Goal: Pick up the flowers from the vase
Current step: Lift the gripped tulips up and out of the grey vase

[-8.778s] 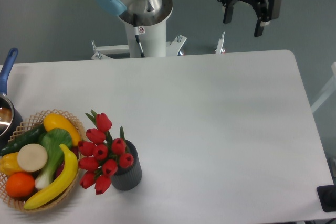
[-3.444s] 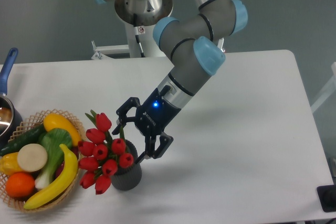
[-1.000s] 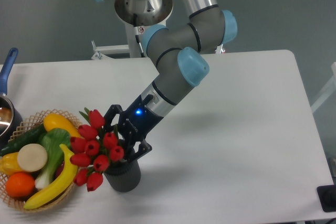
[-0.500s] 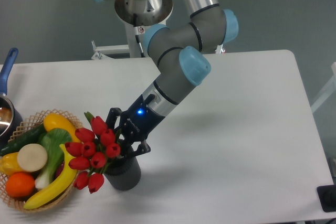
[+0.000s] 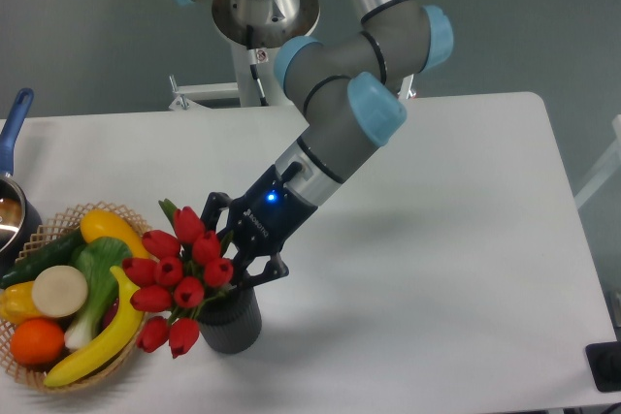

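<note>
Hand (image 5: 236,257) pinching flowers (image 5: 181,276) at stems | bunch sat slightly higher and rightward than half-second earlier | vase (image 5: 231,321) unmoved on counter (image 5: 417,239)

Basket (image 5: 58,230) left of vase (image 5: 231,324)

One vase (image 5: 233,322) holds one bunch of flowers (image 5: 179,278) with about ten red buds. One basket (image 5: 60,222) carries one banana (image 5: 107,336), one orange (image 5: 37,341) and one cucumber (image 5: 44,257). One pot (image 5: 12,206) shows at the edge.
</note>
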Robot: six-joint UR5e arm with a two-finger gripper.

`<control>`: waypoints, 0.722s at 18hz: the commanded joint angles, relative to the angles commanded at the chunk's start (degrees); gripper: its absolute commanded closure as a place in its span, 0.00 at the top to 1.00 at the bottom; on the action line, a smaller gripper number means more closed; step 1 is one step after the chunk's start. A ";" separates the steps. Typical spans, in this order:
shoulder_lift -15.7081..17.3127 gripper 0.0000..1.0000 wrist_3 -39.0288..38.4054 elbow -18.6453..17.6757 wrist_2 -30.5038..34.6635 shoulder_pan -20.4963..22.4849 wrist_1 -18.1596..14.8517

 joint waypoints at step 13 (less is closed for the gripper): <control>2.73 0.41 -7.12 2.98 -4.84 0.62 0.00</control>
